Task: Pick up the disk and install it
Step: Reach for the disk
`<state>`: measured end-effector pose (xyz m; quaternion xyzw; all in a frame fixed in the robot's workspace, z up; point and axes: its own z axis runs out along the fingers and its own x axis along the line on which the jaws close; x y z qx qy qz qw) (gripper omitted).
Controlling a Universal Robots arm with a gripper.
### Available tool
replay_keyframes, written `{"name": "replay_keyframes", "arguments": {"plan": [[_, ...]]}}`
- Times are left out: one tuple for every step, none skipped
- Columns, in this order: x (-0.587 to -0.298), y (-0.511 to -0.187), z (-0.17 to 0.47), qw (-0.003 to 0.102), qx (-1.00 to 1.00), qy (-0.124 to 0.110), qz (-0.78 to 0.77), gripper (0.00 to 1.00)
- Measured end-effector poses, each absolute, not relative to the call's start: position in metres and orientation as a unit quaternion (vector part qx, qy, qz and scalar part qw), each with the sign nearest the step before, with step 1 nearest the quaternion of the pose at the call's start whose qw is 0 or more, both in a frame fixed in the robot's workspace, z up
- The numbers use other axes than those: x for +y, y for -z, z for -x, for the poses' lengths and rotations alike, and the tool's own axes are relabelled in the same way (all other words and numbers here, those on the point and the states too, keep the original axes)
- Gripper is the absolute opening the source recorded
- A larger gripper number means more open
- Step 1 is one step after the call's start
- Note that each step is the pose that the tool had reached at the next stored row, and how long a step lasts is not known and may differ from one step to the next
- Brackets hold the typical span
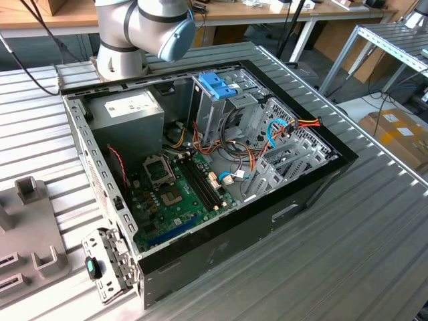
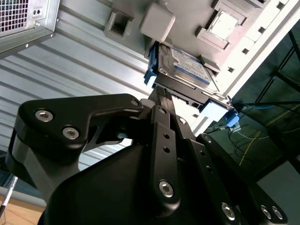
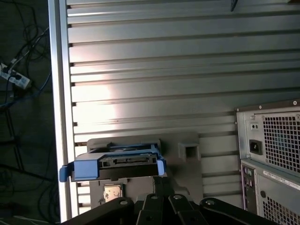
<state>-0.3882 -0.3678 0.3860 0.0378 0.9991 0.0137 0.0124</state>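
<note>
Near table edge, blue-railed disk

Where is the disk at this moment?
In the first wrist view, the disk rests on a grey holder on the ribbed table, just beyond the gripper and outside the computer case.

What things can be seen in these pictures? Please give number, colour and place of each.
table: one, ribbed grey metal, under everything
holder: one, grey, near the table's edge
disk: one, silver-grey with blue rails, on the holder
computer case: one, black, open, on the table
power supply: one, grey, inside the case
drive cage: one, grey metal, inside the case
bracket: one, blue, on top of the drive cage
circuit board: one, green, on the case floor
arm: one, grey and light blue, beside the case
tool: one, black, close to the disk in both wrist views
</note>
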Motion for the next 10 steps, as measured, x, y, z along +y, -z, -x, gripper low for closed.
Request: {"name": "replay_keyframes", "arguments": {"plan": [[-0.3677,-0.3858,0.3899,0.012,0.999,-0.014,-0.038,0.11],[-0.3677,-0.3858,0.3909,0.012,0.999,-0.014,-0.038,0.11],[-0.3677,-0.3858,0.3914,0.012,0.999,-0.014,-0.038,0.11],[-0.3677,-0.3858,0.3914,0.012,0.999,-0.014,-0.038,0.11],[-0.3676,-0.3858,0.3915,0.012,0.999,-0.014,-0.038,0.11],[-0.3677,-0.3857,0.3916,0.012,0.999,-0.014,-0.038,0.11],[-0.3677,-0.3858,0.3916,0.012,0.999,-0.014,-0.038,0.11],[-0.3677,-0.3857,0.3916,0.012,0.999,-0.014,-0.038,0.11],[-0.3677,-0.3858,0.3916,0.012,0.999,-0.014,-0.038,0.11],[-0.3677,-0.3857,0.392,0.012,0.999,-0.014,-0.038,0.11]]}}
